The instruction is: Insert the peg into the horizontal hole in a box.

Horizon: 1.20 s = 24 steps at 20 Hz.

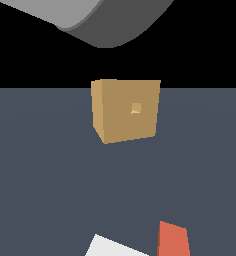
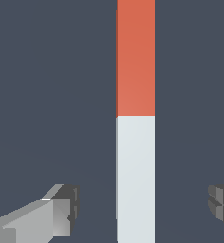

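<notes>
Wrist view alone shows the spread end effector [image 2: 142, 209] straddling the peg [image 2: 135, 118], untouched.

Floor [image 1: 45, 170] is a flat slate blue-grey plane — uniform, no texture, seams or markings. It fills the lower two-thirds of the exterior view and ends in a straight horizon line. Above that line the backdrop [image 1: 20, 60] is solid black — no walls, windows or furniture visible. Lighting is even and diffuse; no clear cast shadows on the floor. Wrist view shows the same blue-grey floor [image 2: 52, 85] across the whole background, only very faint shading.
</notes>
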{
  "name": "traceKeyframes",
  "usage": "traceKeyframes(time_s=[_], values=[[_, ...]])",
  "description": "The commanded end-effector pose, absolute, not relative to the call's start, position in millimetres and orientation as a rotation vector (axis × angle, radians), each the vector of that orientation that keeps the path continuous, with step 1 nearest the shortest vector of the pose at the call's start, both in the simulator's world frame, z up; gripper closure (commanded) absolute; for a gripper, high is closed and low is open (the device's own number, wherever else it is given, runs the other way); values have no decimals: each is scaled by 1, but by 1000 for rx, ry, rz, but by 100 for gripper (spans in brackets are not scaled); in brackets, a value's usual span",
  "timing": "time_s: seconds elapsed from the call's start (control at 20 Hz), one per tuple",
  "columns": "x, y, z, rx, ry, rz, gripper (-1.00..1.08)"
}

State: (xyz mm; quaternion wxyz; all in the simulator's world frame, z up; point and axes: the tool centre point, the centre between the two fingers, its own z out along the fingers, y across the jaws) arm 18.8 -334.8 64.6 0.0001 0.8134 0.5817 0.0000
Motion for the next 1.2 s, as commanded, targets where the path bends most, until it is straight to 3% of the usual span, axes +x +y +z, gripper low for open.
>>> traceKeyframes(time_s=[0.0, 0.5, 0.8, 0.85, 1.15], values=[[18, -335, 61, 2556, 1827, -1, -92], [18, -333, 18, 2555, 1828, 0, -92], [19, -334, 15, 2555, 1829, 0, -92], [19, -334, 15, 2555, 1829, 0, 108], [19, -334, 15, 2555, 1829, 0, 108]])
